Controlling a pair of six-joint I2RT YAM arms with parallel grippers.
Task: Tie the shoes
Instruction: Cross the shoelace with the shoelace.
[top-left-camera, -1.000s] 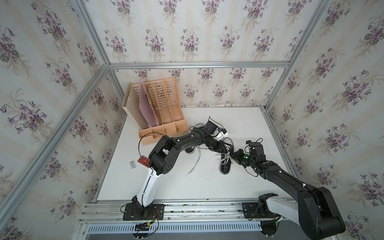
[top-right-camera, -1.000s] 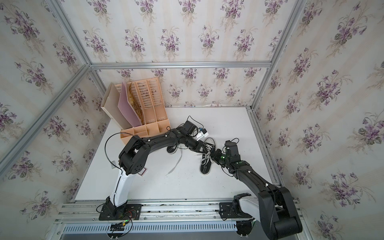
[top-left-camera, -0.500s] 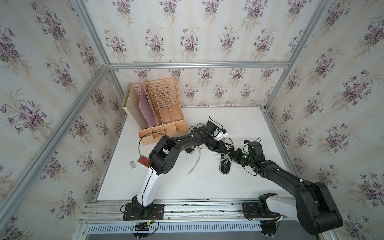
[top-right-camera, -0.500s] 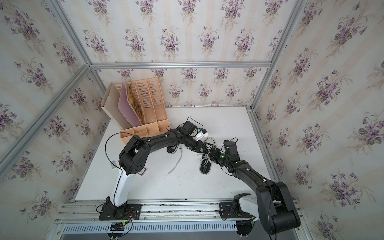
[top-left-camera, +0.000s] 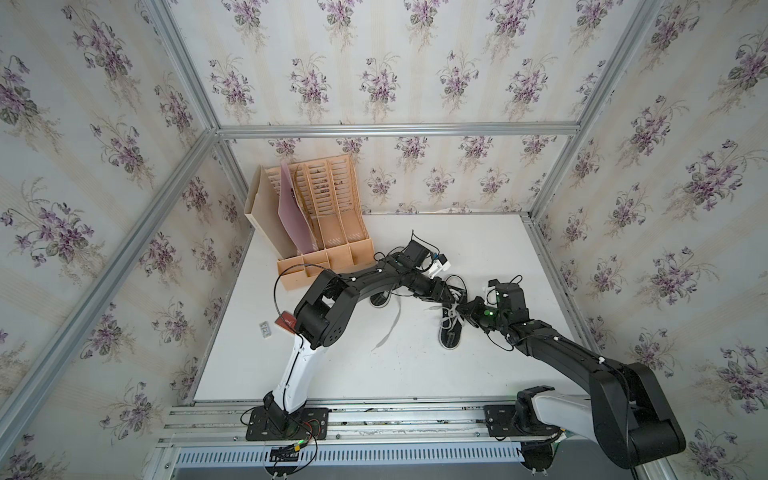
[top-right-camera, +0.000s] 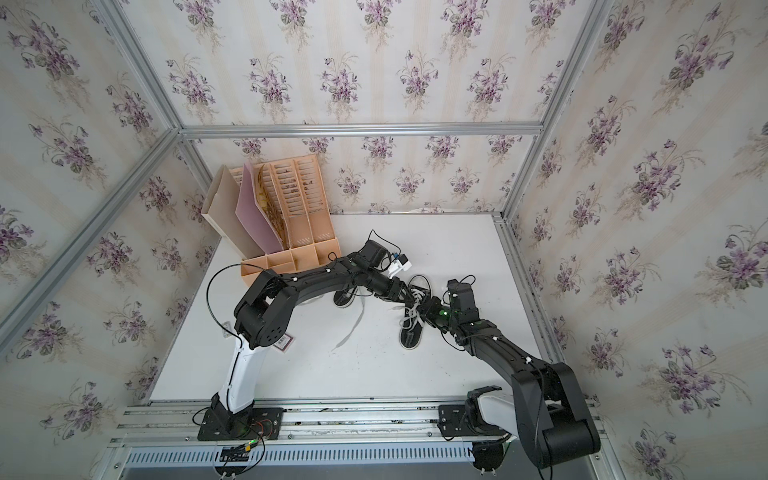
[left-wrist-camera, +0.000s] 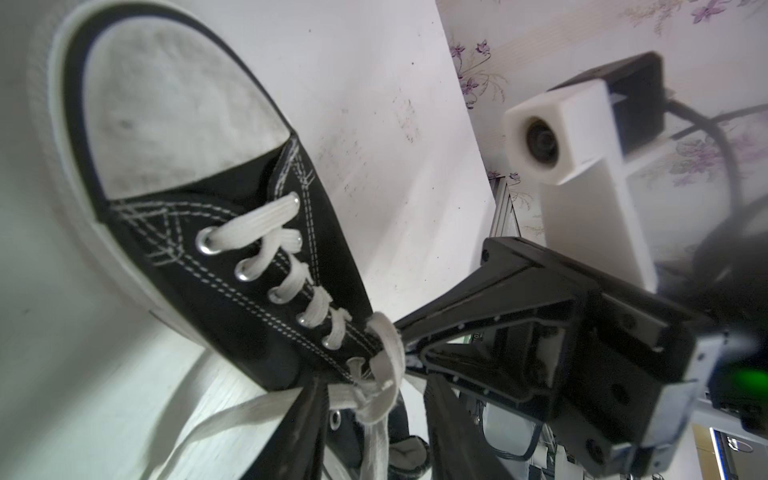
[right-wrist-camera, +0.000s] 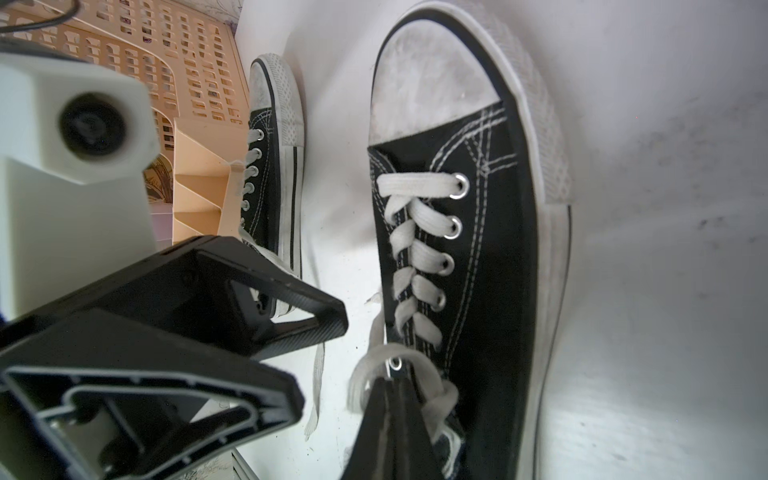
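The shoes are black sneakers with white toe caps. One shoe (top-left-camera: 451, 332) (top-right-camera: 411, 332) lies right of the table's middle, toe toward the front edge. Both grippers meet over its upper laces. My left gripper (left-wrist-camera: 374, 388) (top-left-camera: 451, 296) is open, its fingers (left-wrist-camera: 305, 424) standing either side of the half-made knot (left-wrist-camera: 384, 374). My right gripper (right-wrist-camera: 395, 378) (top-left-camera: 464, 309) is shut, with a white lace loop (right-wrist-camera: 432, 399) curling round its tips. The other shoe (top-left-camera: 379, 300) (right-wrist-camera: 274, 166) lies partly under the left arm. Its loose lace (top-left-camera: 388, 328) trails toward the front.
A peach file organizer (top-left-camera: 324, 224) with a pink folder stands at the back left corner. A red card (top-left-camera: 286, 322) and a small tag (top-left-camera: 266, 329) lie by the left arm's elbow. Metal frame rails run along the table's sides and front.
My left gripper has gone from shut to open, letting go of the lace. My right gripper stays shut at the knot. Both arms have barely shifted.
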